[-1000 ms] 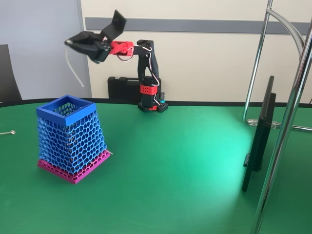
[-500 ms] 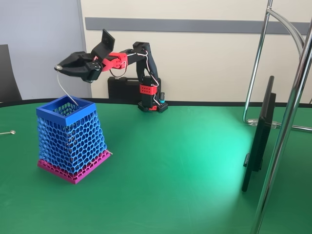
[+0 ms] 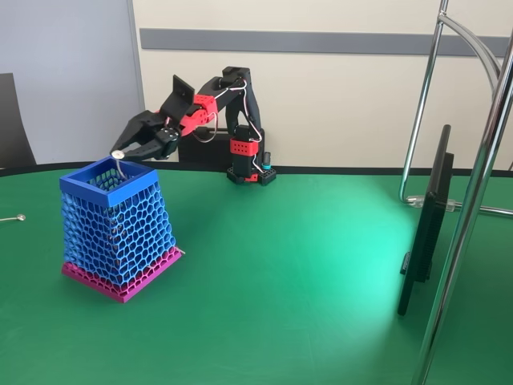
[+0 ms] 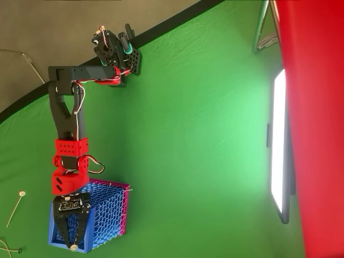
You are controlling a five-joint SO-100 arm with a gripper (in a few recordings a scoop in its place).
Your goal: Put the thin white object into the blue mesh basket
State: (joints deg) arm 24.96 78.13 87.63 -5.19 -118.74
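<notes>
Reaches out from a black-and-red base at the 12 o'clock side of the fixed view, upper link rising, forearm sloping down toward 9 o'clock. Ends in a black end effector [image 3: 120,151] behind a red wrist, tip lowest. Seen from overhead, stretches toward 6 o'clock, end effector [image 4: 72,244] with fingers [image 4: 60,228] tapering together to a point, pinched closed.

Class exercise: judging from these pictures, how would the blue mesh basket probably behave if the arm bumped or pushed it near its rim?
The blue mesh basket probably resists tipping: its sides widen down to a broader pink base. Being open honeycomb mesh, it is likely light, so a push from the gripper at the rim may slide it across the green table. The thin mesh walls might flex slightly.
</notes>
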